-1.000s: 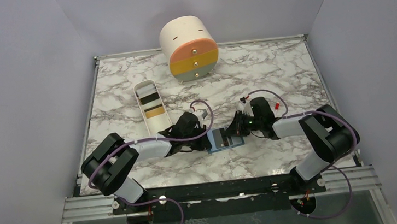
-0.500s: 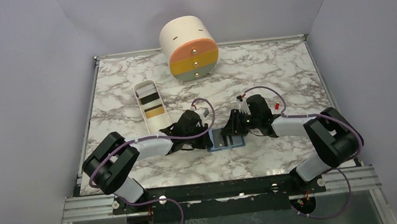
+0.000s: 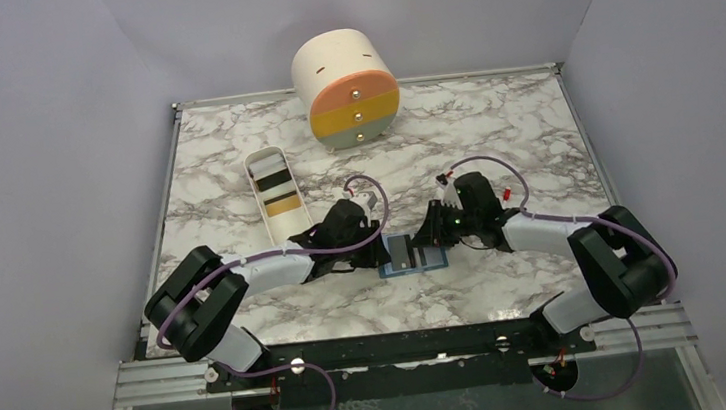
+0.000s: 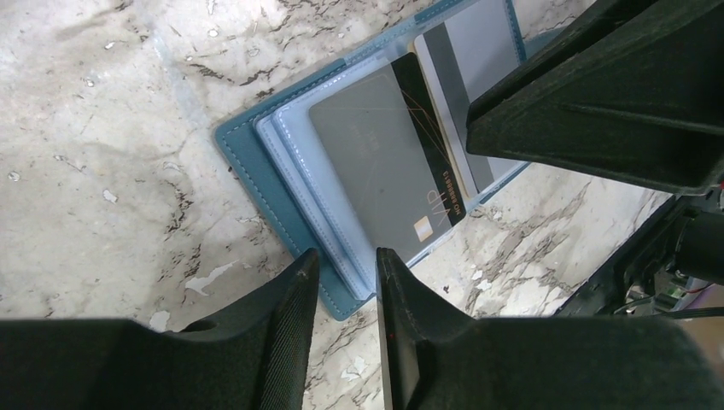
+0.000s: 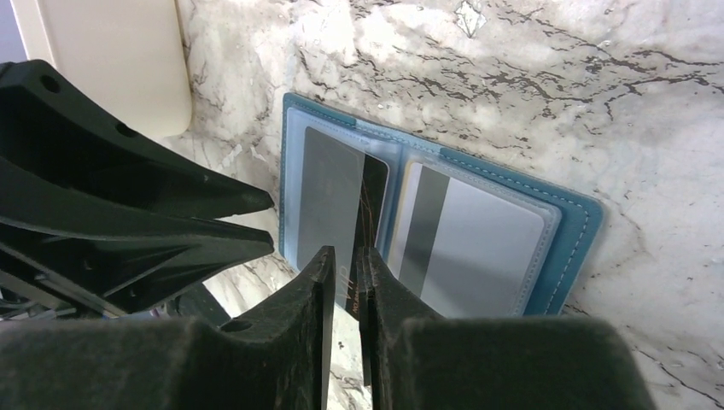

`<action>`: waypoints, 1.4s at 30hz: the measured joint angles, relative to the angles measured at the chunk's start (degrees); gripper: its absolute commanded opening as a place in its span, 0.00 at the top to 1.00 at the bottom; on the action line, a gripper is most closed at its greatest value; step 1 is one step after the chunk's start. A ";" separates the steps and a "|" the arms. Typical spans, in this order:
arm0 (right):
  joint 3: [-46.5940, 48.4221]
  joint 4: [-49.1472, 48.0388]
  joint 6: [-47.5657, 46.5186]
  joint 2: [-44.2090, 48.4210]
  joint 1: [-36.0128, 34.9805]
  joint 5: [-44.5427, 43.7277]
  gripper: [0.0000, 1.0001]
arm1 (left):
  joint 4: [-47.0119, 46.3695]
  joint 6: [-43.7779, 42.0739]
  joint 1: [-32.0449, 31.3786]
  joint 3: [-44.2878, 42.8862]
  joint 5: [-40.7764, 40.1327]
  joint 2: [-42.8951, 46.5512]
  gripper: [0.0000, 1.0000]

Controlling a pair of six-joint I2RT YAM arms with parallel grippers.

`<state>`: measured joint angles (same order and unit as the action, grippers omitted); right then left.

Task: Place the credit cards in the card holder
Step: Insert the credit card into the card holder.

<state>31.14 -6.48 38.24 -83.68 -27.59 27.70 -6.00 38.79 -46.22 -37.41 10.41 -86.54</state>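
Black and narrow, the right gripper [image 5: 359,278] sits at the bottom centre of its wrist view. Its jaws are nearly together above the lower edge of the dark grey card [image 5: 329,205], at its black stripe, and pinch nothing. That card lies on the left half of the opened card holder [image 5: 574,229]. A pale card [image 5: 491,252] with a grey stripe fills the right half.

At the bottom of the left wrist view, the left gripper [image 4: 346,295] has its fingers close, with the holder's near corner in the slit between them. Whether they bite on it I cannot tell. Seen from overhead, the holder lies at centre frame on the marble table [image 3: 492,122], between the two arms.

The step in hand looks like seating the dark card in the left pocket. The next move likely calls for a short, flat push along the card while the holder is kept steady, then a release. A dark-striped card [image 3: 274,180] and a gold card [image 3: 284,205] wait in the white tray [image 3: 263,156], upper left.

Fine gold lettering runs along the black stripe beside a small gold square, but it is too small to read. No brand can be made out.
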 measured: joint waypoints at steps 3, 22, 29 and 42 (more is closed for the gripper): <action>0.00 -0.28 0.07 -1.01 0.00 0.04 0.88 | -1.38 0.46 0.00 0.00 0.04 0.00 0.62; -0.66 -6.84 1.16 -6.97 -0.11 3.56 0.98 | -8.68 1.38 0.02 0.76 0.04 -3.32 0.58; -1.07 -6.25 1.60 -6.27 -0.22 3.39 0.88 | -8.50 1.33 0.02 0.66 0.07 -3.17 0.55; 0.94 0.07 -0.09 -1.42 -0.59 1.51 0.85 | -5.42 1.38 0.52 0.57 0.02 0.04 0.46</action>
<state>32.08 -6.42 38.15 -85.10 -28.18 29.21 -11.42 40.16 -45.69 -36.84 10.44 -86.50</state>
